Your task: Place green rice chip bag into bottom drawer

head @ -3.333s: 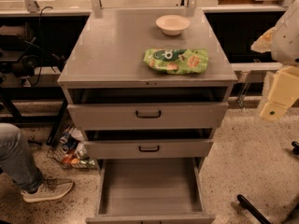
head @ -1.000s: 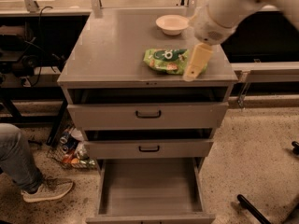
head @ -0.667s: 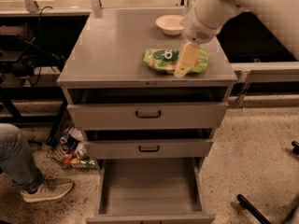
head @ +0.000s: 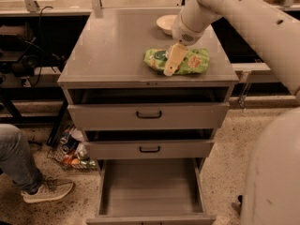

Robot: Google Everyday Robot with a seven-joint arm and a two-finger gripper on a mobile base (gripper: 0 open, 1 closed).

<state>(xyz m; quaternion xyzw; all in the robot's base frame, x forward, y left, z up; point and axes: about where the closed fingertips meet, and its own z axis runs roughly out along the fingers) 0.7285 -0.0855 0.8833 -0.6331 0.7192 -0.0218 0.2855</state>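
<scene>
Gripper on the chip bag at the front right of the cabinet top; bottom drawer pulled out.

The gripper [head: 169, 65], a tan wedge pointing down and toward the front edge, lies over the left-middle of the green rice chip bag [head: 195, 60]; whether it is wide, narrow or holding cannot be told; the bag lies flat on the grey cabinet top [head: 112, 46], near the front right corner; a white bowl [head: 164, 22] sits toward the back right corner, apart from the bag; the white arm [head: 234, 8] reaches in from the upper right, passing over the bowl's right side; below, two shallow drawers [head: 108, 117] with black handles stand slightly ajar; the bottom drawer [head: 150, 191] is pulled far out, its flat grey floor showing; a person's jeans leg [head: 14, 156] and shoe [head: 47, 191] are at the lower left.
</scene>
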